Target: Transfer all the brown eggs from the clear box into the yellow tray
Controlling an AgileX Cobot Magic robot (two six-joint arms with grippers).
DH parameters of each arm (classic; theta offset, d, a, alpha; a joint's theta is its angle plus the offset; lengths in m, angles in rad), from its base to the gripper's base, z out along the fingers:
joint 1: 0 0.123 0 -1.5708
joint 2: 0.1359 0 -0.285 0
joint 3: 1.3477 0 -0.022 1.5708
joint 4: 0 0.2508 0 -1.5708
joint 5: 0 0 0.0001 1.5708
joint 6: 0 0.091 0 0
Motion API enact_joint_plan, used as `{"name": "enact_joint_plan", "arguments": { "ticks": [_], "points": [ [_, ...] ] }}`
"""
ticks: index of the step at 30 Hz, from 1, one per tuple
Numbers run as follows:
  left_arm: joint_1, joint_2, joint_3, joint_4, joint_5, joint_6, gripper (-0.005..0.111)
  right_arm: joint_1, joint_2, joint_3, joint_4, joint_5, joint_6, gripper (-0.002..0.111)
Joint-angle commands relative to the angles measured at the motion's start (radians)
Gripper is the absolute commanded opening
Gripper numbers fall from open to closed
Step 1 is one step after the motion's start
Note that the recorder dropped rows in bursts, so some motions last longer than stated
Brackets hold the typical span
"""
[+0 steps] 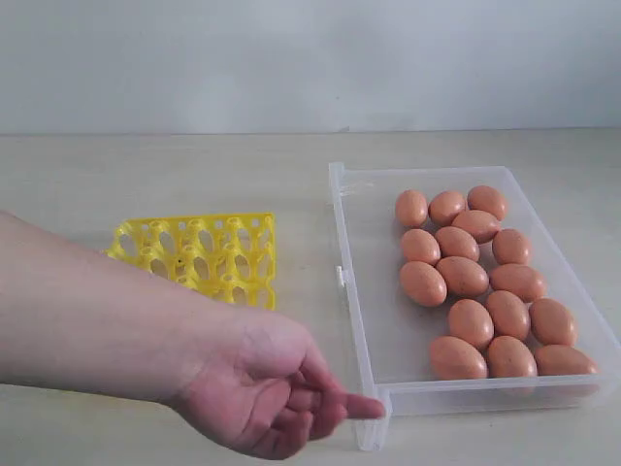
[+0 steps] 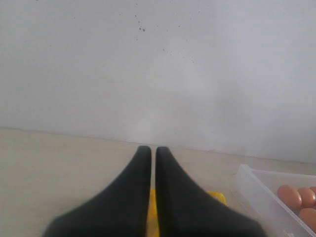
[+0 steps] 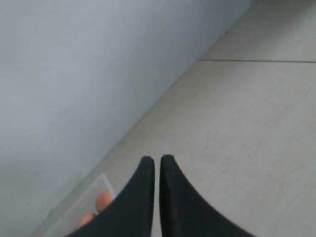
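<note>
Several brown eggs (image 1: 462,276) lie clustered in the right half of the clear box (image 1: 351,282), right of centre on the table. Left of the box sits the yellow tray (image 1: 199,254); its visible cups hold nothing, and a person's arm covers its near left part. No gripper shows in the exterior view. My left gripper (image 2: 153,148) is shut on nothing, raised over the yellow tray (image 2: 217,196), with the clear box (image 2: 256,190) and some eggs (image 2: 289,196) off to one side. My right gripper (image 3: 157,159) is shut on nothing, high above the table, with a box corner (image 3: 81,205) and an egg (image 3: 103,201) beside it.
A person's bare forearm and hand (image 1: 262,388) reach in from the left across the front of the table. The fingertips (image 1: 364,406) are at the near left corner of the clear box. A pale wall stands behind the beige table (image 1: 194,175).
</note>
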Motion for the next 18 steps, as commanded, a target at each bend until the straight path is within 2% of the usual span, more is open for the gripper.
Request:
{"name": "enact_joint_plan", "arguments": {
  "ticks": [1, 7, 10, 13, 16, 18],
  "points": [
    [-0.006, -0.003, -0.003, -0.009, -0.016, -0.007, 0.004, -0.002, 0.006, 0.0, 0.009, -0.121, -0.005, 0.0],
    [-0.006, -0.003, -0.003, -0.009, -0.016, -0.007, 0.004, -0.002, 0.006, 0.0, 0.045, -0.322, 0.123, 0.0],
    [-0.006, -0.003, -0.003, -0.009, -0.016, -0.007, 0.004, -0.002, 0.006, -0.069, 0.036, -0.279, 0.209, 0.0],
    [-0.006, -0.003, -0.003, -0.009, -0.016, -0.007, 0.004, -0.002, 0.017, -0.296, 0.017, -0.205, 0.076, 0.0],
    [-0.006, -0.003, -0.003, -0.009, -0.016, -0.007, 0.004, 0.014, 0.11, -0.58, 0.033, -0.08, -0.174, 0.0],
    [-0.006, -0.003, -0.003, -0.009, -0.016, -0.007, 0.004, 0.026, 0.181, -0.696, 0.078, 0.039, -0.332, 0.0]
  ]
}}
